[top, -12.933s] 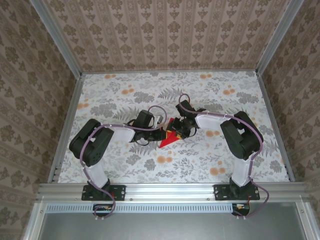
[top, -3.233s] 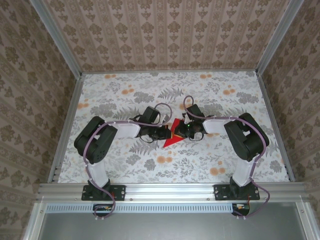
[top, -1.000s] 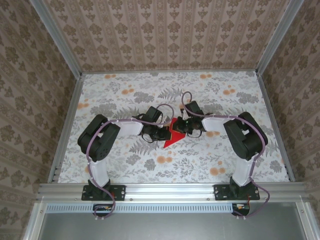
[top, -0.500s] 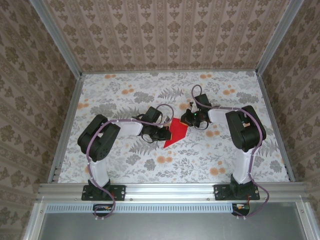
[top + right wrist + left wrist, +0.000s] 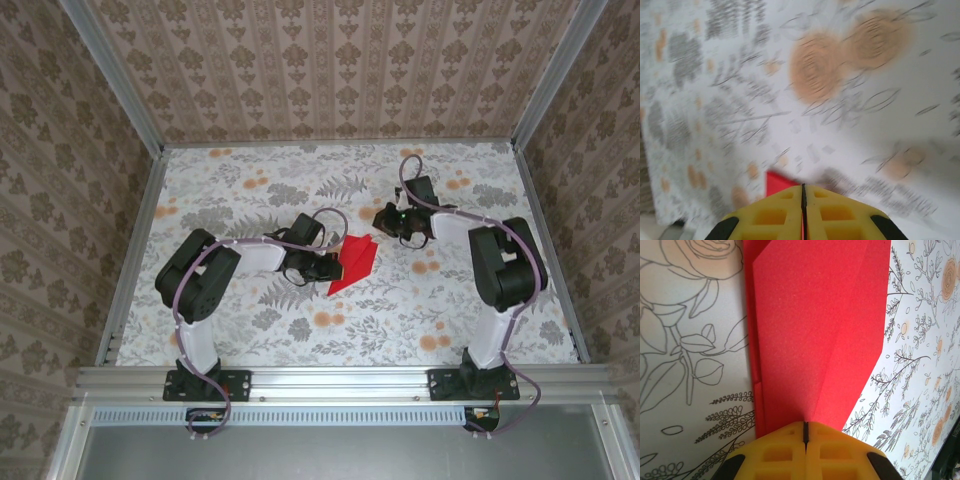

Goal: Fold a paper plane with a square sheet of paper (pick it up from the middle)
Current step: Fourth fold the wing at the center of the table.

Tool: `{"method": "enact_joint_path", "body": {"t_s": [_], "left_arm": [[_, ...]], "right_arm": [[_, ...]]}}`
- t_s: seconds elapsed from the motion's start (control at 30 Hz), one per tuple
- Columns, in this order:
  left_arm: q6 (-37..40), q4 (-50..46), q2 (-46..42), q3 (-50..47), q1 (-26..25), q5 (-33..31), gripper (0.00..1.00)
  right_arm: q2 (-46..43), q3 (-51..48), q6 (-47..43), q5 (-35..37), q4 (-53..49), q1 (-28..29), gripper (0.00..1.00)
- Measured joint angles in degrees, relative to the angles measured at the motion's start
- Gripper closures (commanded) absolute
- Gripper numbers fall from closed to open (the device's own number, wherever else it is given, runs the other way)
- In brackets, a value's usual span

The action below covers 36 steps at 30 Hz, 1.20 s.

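Note:
The square sheet of paper (image 5: 352,262) is bright red and creased into a pointed shape, lying on the flowered table (image 5: 250,330) with its point toward the near left. My left gripper (image 5: 325,266) is shut, its tips set down on the sheet's left edge. In the left wrist view the red paper (image 5: 815,330) spreads away from the shut yellow jaws (image 5: 805,429), and a crease runs up to their seam. My right gripper (image 5: 388,217) is shut and stands apart from the sheet, to its back right. The right wrist view is blurred, with a corner of red paper (image 5: 776,183) beside the shut gripper (image 5: 803,189).
Patterned walls and aluminium rails (image 5: 340,142) close the table in at the back and both sides. The left arm's elbow (image 5: 198,275) rises on the near left and the right arm's elbow (image 5: 505,265) on the near right.
My right gripper has lifted off the paper and swung back and to the right. The whole red shape now shows, its right flap folded over. The left gripper has stayed put.

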Motion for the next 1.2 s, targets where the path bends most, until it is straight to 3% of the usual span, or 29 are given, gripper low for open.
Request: {"method": "enact_joint_path", "body": {"t_s": [0.13,0.33,0.7,0.97,1.2], "left_arm": [[-0.02,0.02,0.0,0.0,0.0,0.0,1.0],[0.0,0.11,0.0,0.0,0.0,0.0,1.0],[-0.02,0.96,-0.7,-0.72,-0.09,-0.2,1.0],[-0.42,0.83,-6.8,-2.32,-0.5,0.04,0.79],[-1.25,0.79,-8.61,-2.73,-2.23,0.15,0.76]], "right_arm": [[-4.37,-4.22,1.86,-1.97,2.8,4.07,0.9],[-2.91,-8.55,5.68,-4.61,5.86,10.08,0.9],[1.84,-10.38,8.33,-5.57,8.37,11.21,0.91],[2.03,-10.36,8.35,-5.46,8.35,11.21,0.91],[2.38,-9.73,8.35,-5.42,7.54,11.21,0.91]]}}
